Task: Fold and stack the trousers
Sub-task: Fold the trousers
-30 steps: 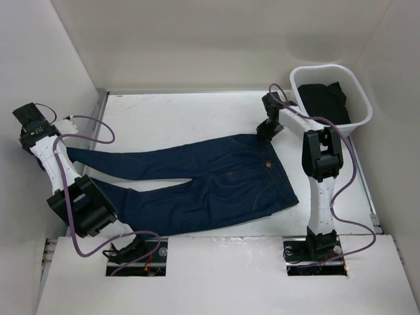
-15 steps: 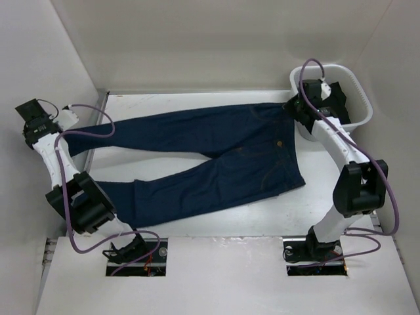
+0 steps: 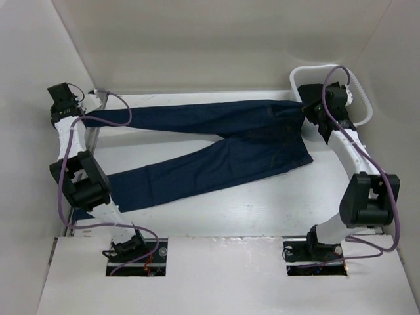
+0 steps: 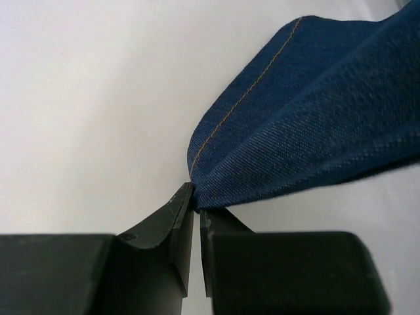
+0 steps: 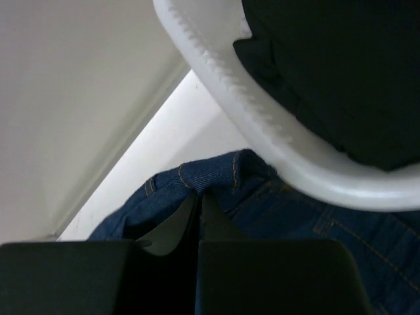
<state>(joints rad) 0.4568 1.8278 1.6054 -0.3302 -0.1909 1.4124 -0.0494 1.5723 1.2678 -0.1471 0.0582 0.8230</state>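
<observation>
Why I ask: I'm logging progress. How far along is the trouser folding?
Done: the trousers are spread open across the table. In hand: the left gripper is shut on a leg end, the right gripper on the waistband, stretching that leg between them. Left: no fold made, nothing stacked.

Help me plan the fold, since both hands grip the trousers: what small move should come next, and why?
Probably swing both hands toward the near edge, laying the trousers' far leg over the near leg. The left hand pinches that far leg's hem, the right hand the waistband by the basket, and the legs lie splayed apart.
</observation>
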